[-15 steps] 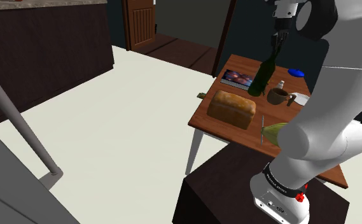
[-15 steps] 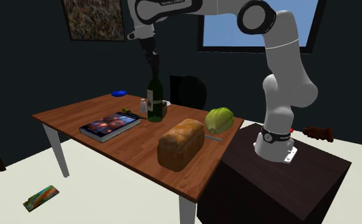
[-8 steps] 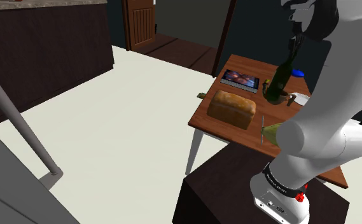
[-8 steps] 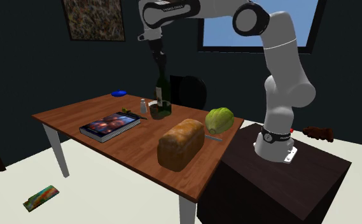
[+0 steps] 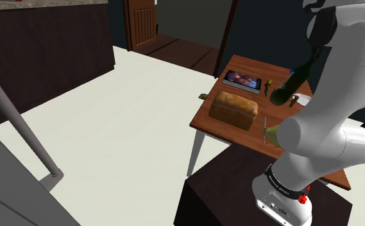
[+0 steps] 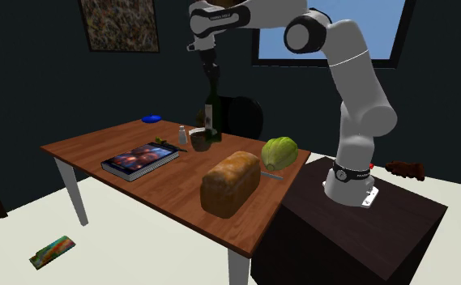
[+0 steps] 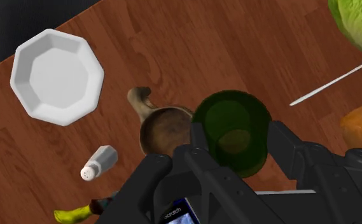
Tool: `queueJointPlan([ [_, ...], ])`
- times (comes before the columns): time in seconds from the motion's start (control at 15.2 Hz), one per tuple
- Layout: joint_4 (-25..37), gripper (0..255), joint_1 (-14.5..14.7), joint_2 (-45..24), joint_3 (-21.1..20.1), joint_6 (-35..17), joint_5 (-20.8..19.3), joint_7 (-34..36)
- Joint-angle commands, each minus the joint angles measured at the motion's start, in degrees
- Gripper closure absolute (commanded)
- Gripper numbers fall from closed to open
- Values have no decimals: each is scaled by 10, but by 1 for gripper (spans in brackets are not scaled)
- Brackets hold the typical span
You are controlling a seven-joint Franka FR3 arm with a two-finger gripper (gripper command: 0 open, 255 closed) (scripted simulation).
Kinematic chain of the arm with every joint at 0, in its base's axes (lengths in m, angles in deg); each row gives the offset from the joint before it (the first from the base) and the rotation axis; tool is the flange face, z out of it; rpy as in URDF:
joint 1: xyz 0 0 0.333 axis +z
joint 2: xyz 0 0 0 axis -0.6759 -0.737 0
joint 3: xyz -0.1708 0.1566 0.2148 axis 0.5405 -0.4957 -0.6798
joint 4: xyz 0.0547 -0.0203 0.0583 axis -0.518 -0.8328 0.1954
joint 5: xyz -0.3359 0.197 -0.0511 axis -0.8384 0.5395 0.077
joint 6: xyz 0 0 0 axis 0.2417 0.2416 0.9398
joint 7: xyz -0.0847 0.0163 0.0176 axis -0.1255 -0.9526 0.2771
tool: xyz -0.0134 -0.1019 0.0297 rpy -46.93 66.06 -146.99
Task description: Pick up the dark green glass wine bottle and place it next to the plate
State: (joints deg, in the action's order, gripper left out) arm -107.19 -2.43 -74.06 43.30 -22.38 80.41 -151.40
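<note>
Since the earlier frame the bottle (image 6: 211, 121) has shifted toward the second exterior view's right, farther from the book (image 6: 139, 158). Dark green, neck pinched between the fingers (image 7: 286, 143), it hangs over the table (image 6: 99, 150), base beside the brown mug (image 7: 163, 130). White plate (image 7: 58, 76) lies past that, apart.

The shoulder view sits high behind the stand (image 5: 264, 192), looking down and away over the worktop (image 5: 264, 70) toward a far wooden door (image 5: 140, 22). The second exterior view stands low off the worktop's other side, facing the arm (image 6: 358, 105), with a window (image 6: 392, 24) behind it. Both share the bread loaf (image 6: 231, 183) and the book (image 5: 242, 79). The wrist view looks steeply down from close above, past the fingers (image 7: 286, 145) and the wine bottle (image 7: 231, 132), onto the plate (image 7: 57, 76).
</note>
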Motion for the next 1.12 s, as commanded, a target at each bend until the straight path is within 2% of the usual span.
queueJointPlan([
  [0.0, 29, 255, -26, -23, 4, 2, 9, -25],
  [0.26, 102, 255, -80, -71, 6, 20, 30, -68],
  [1.06, -29, 255, -57, -49, 6, -86, 21, -52],
])
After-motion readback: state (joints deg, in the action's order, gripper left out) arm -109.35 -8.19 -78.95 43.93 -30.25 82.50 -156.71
